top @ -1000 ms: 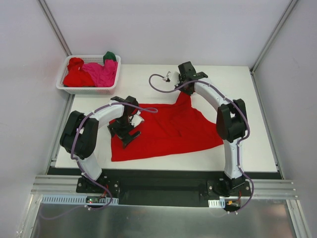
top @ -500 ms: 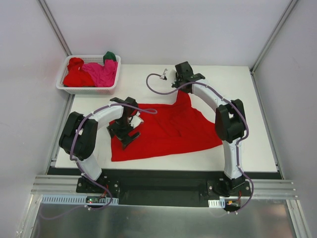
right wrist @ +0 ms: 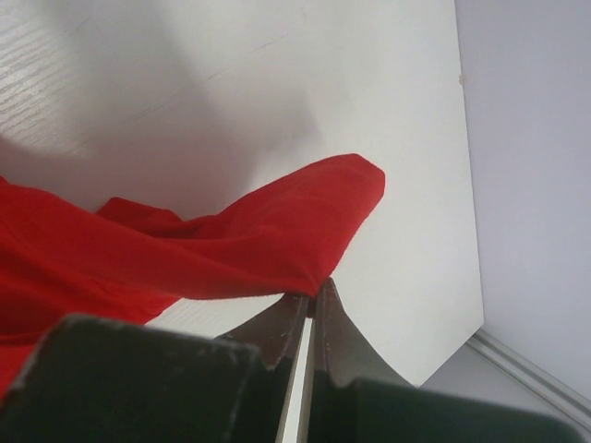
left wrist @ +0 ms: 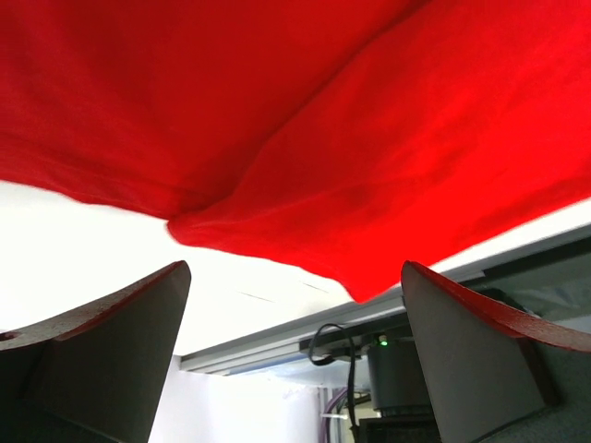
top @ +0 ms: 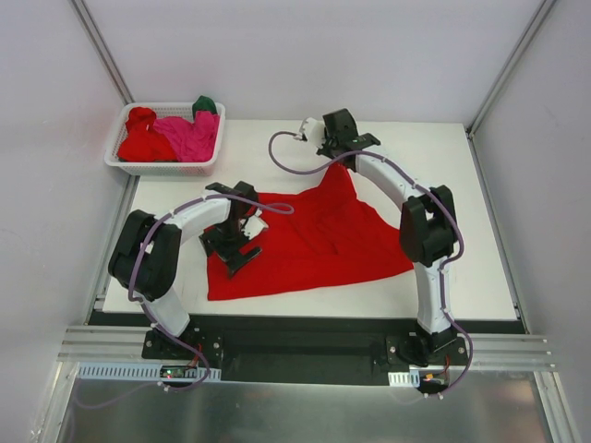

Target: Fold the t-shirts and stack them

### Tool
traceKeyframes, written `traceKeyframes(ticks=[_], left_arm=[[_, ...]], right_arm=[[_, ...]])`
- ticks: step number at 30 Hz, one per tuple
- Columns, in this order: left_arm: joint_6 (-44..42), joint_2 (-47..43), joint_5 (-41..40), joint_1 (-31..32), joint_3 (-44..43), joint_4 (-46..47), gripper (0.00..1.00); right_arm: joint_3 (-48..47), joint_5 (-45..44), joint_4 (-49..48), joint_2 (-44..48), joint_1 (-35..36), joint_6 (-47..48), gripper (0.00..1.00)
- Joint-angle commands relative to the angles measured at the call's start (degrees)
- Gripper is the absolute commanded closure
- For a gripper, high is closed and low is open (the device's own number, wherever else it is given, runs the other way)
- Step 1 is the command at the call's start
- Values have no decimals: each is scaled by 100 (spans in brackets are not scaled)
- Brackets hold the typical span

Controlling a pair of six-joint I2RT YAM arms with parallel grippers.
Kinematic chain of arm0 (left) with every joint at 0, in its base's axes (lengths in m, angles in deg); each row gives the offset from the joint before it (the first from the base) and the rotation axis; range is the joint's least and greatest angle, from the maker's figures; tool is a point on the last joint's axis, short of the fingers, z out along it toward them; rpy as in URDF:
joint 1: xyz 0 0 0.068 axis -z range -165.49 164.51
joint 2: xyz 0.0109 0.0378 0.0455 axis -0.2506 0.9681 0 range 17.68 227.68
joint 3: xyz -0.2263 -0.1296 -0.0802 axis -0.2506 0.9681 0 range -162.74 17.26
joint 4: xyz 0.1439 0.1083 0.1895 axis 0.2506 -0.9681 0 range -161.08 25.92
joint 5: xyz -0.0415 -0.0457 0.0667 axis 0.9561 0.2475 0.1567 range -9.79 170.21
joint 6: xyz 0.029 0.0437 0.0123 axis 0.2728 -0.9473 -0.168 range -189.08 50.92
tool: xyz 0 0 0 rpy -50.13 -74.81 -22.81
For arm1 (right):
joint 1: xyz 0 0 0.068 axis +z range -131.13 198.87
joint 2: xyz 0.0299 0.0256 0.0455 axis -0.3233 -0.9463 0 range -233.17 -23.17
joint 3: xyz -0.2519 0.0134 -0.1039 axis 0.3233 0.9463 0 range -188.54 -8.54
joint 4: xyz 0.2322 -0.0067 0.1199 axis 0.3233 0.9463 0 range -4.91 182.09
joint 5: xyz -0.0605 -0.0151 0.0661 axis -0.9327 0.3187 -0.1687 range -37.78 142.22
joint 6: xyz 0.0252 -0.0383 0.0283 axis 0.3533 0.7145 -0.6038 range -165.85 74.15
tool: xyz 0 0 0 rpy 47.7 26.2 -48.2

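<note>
A white plastic lattice basket (top: 166,138) is sitting at the far left corner of the white desk (top: 434,157), well apart from both arms, and it is holding a crumpled red t-shirt (top: 140,138), a magenta-pink t-shirt (top: 189,136) and a dark green t-shirt (top: 205,104) at its far edge. Nothing is lying between the arms and the cloth they are working on. The left arm is bending inward over the left part of a large bright red t-shirt (top: 314,245), its end effector (left wrist: 291,369) pointing down with its fingers wide apart and no cloth between them. The right arm is reaching far across the desk, its end effector (right wrist: 309,318) pinched together on the far edge of that shirt and holding it up in a peak. The rest of the shirt is lying spread across the middle of the desk, wrinkled and sloping up toward the pinched point.
</note>
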Motion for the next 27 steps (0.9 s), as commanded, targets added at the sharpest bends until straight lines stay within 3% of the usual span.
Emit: traceKeyframes(ticks=[1,7,19,27], left_arm=[[86,-93,-403,-138,-354,100,1],[-168,355,-719,-587,-1549,153,0],[-2794,1665,-825,-1870,-2956,512,2],[-3859,2351,-553,-2424,-3774,653,4]], right_arm=[[66,-110,49,289,32,32,99],[594,-119,154,589,32,-47,99],[893,-128,435,949,32,-258,99],[1060,-163,523,1204,23,-399,99]])
